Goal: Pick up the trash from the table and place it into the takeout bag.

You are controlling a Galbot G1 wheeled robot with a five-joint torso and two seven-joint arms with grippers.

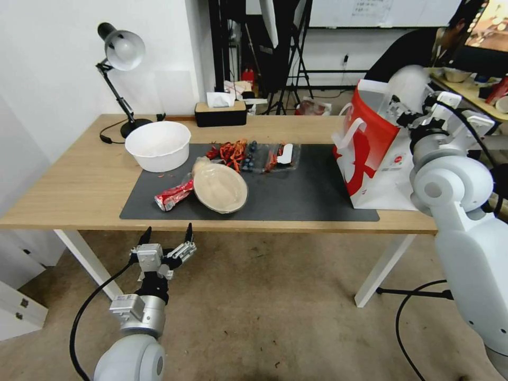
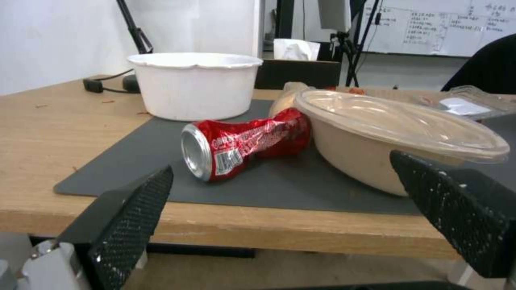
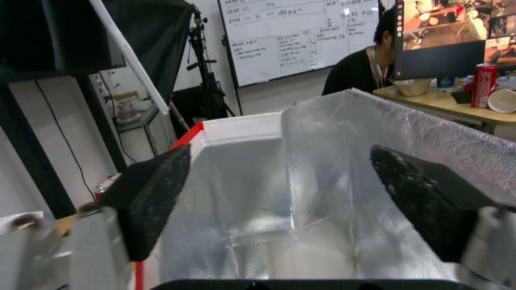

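A crushed red can (image 1: pixel 172 197) (image 2: pixel 242 143) lies on the dark mat (image 1: pixel 307 196) of the table (image 1: pixel 69 185), touching a beige paper bowl (image 1: pixel 219 188) (image 2: pixel 371 149) with a clear lid. A tan ball in clear wrap (image 1: pixel 200 166) (image 2: pixel 285 98) sits just behind that bowl. My left gripper (image 1: pixel 166 238) (image 2: pixel 280 162) is held open in front of the table's front edge, facing the can and bowl. The takeout bag (image 1: pixel 368 153) stands on the table's right end. My right gripper (image 1: pixel 400 108) (image 3: pixel 279 157) is open and empty above the bag's silver-lined mouth (image 3: pixel 258 193).
A large white bowl (image 1: pixel 159 145) (image 2: pixel 196 86) stands at the mat's back left. Red shreds, blueberries and a clear tray (image 1: pixel 264 153) lie at the mat's back. A desk lamp (image 1: pixel 121 53) and a tissue box (image 1: pixel 220 111) stand at the far edge.
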